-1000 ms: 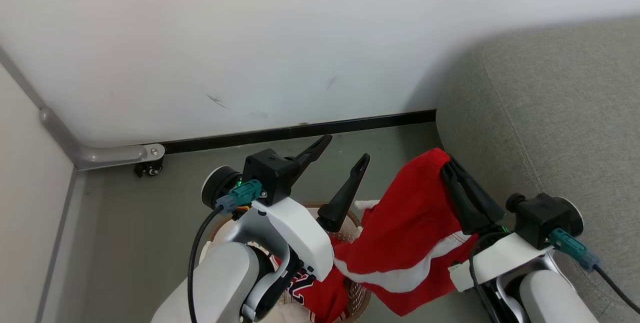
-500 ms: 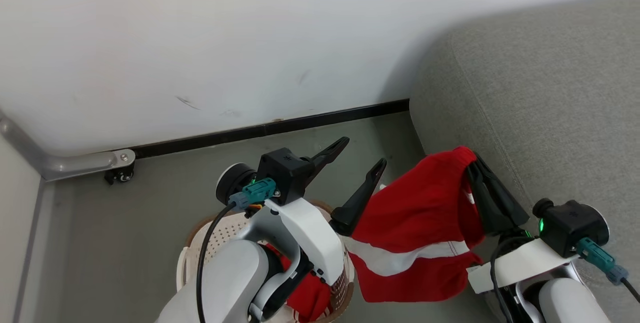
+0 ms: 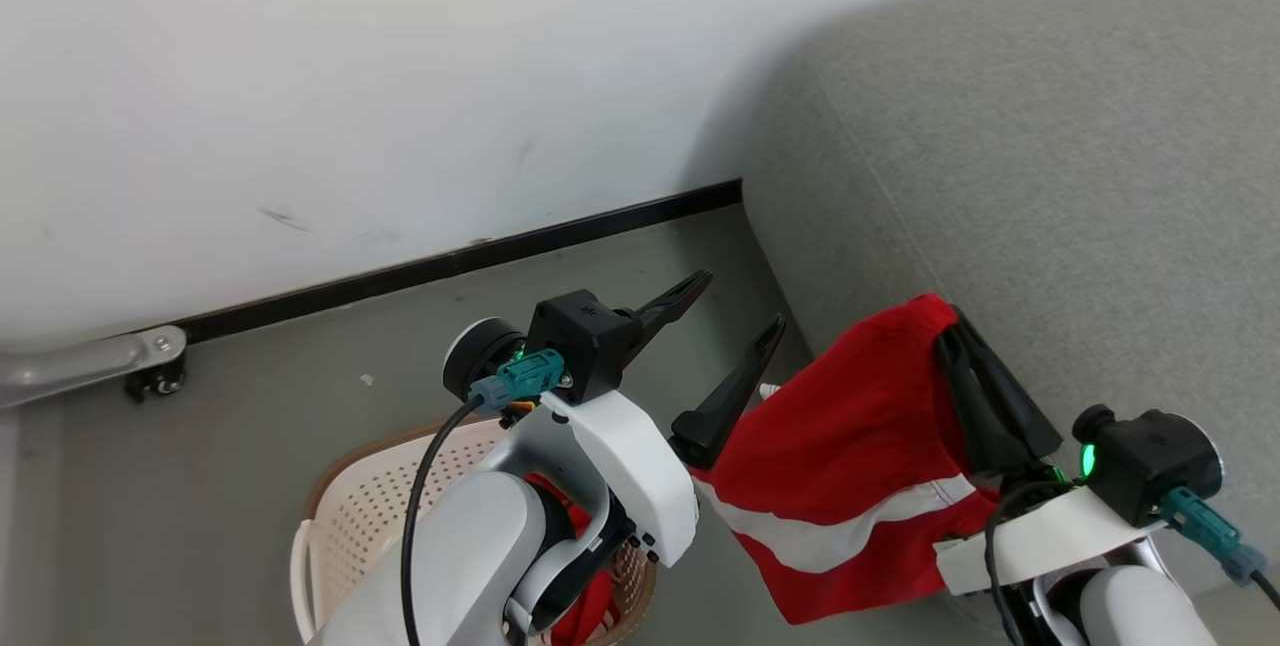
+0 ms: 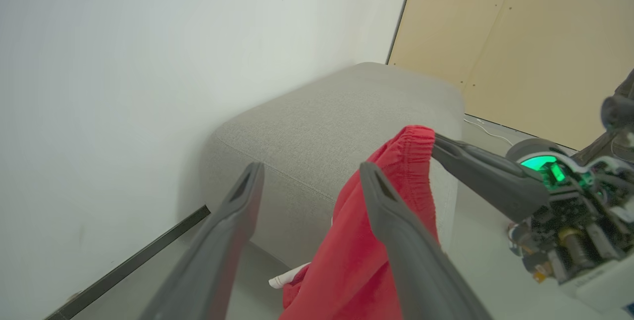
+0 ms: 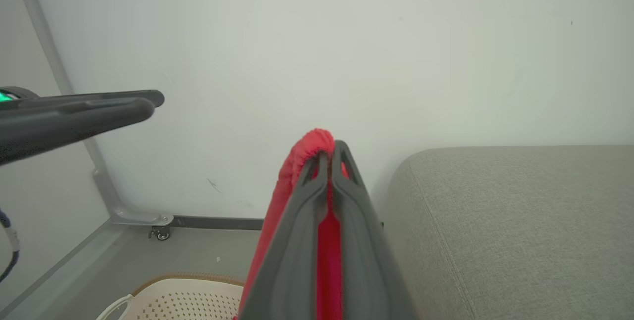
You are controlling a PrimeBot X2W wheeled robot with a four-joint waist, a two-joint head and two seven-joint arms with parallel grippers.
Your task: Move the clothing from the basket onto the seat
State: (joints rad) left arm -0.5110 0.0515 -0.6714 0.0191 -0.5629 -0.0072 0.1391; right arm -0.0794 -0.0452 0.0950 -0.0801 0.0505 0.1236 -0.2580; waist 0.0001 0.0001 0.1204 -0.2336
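The sofa [image 3: 1050, 176] has a bare, wide top, open to a reach from above. Left of the sofa a strip of grey floor [image 3: 300, 366] runs free up to the wall [image 3: 350, 76], which shuts off the far side. A red garment [image 3: 850, 446] hangs by the sofa's left edge from the clamped right pincer [image 3: 948, 324]. The spread left pincer [image 3: 741, 300] hovers just left of it, crowding that gap. Further left of the sofa, the basket [image 3: 370, 506] takes up floor.

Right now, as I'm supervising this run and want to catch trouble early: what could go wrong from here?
The right claw pinches only the waistband edge of the striped garment at its tips, so it might slip. The cloth hangs low beside the sofa and may catch its side. The open left claw could snag it.
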